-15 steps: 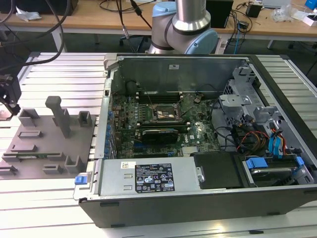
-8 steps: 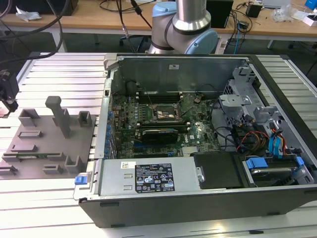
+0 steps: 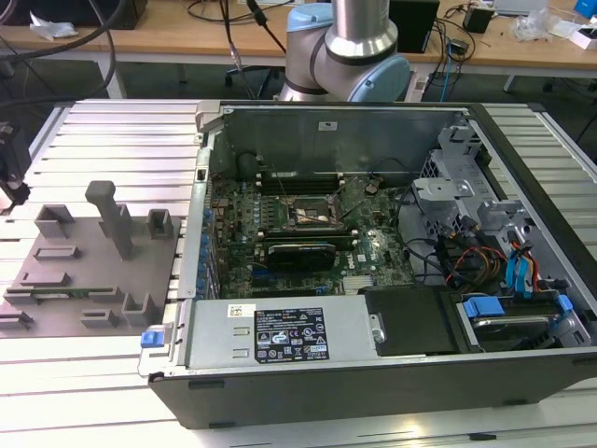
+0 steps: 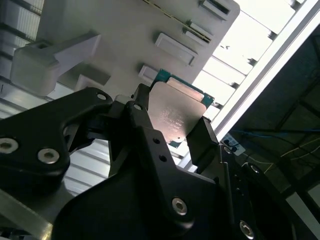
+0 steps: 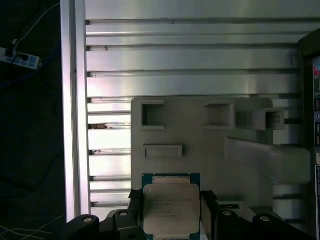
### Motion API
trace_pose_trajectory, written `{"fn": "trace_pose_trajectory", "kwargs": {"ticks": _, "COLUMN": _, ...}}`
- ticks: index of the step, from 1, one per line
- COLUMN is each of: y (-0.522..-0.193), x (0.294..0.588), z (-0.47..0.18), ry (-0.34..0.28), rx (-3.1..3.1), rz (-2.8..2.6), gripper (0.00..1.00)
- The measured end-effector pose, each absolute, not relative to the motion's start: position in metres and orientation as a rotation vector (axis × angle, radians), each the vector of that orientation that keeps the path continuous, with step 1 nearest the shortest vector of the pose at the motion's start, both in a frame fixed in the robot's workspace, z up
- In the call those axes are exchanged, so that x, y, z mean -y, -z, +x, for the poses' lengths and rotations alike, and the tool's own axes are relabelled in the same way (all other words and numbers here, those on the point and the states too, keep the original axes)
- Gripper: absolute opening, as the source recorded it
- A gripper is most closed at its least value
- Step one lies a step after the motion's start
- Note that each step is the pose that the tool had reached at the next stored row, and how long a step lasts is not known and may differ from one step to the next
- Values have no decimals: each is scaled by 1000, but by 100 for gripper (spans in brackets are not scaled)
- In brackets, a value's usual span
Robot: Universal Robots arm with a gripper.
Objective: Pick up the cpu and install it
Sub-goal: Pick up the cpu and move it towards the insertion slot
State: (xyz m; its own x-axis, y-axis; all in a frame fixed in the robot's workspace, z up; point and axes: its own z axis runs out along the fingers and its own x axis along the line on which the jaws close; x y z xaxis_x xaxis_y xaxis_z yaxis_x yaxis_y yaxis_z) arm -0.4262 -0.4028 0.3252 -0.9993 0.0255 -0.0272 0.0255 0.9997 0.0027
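Gripper (image 4: pixel 175 127) is narrowed onto the cpu (image 4: pixel 176 107). Its two black fingers (image 4: pixel 204 140) press against opposite edges of the chip, so I log it as gripped. The silvery top faces the camera in both wrist views, and a green rim shows around it (image 5: pixel 171 209). I can't tell how far it is off the surface. Behind the chip is the grey tray (image 5: pixel 200 150) with square pockets, a slot and a thick post (image 4: pixel 45 57). The tray sits on the slatted aluminium table (image 3: pixel 103 373). In the exterior view the gripper (image 3: pixel 15 191) hangs at the exterior view's left edge, over the tray's (image 3: pixel 84 271) far left end. That puts the cpu well apart from the open case (image 3: pixel 373 392). The case lies on the table to the exterior view's right of the tray. The socket (image 3: pixel 315 213) is on the green board inside it. The arm base (image 3: pixel 347 51) stands behind the case.
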Motion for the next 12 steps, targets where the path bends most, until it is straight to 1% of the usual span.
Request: {"fn": "trace_pose_trajectory", "kwargs": {"ticks": 12, "y": -352, "x": 403, "z": -426, "ry": -4, "rx": -3114, "rz": 40, "gripper": 55}}
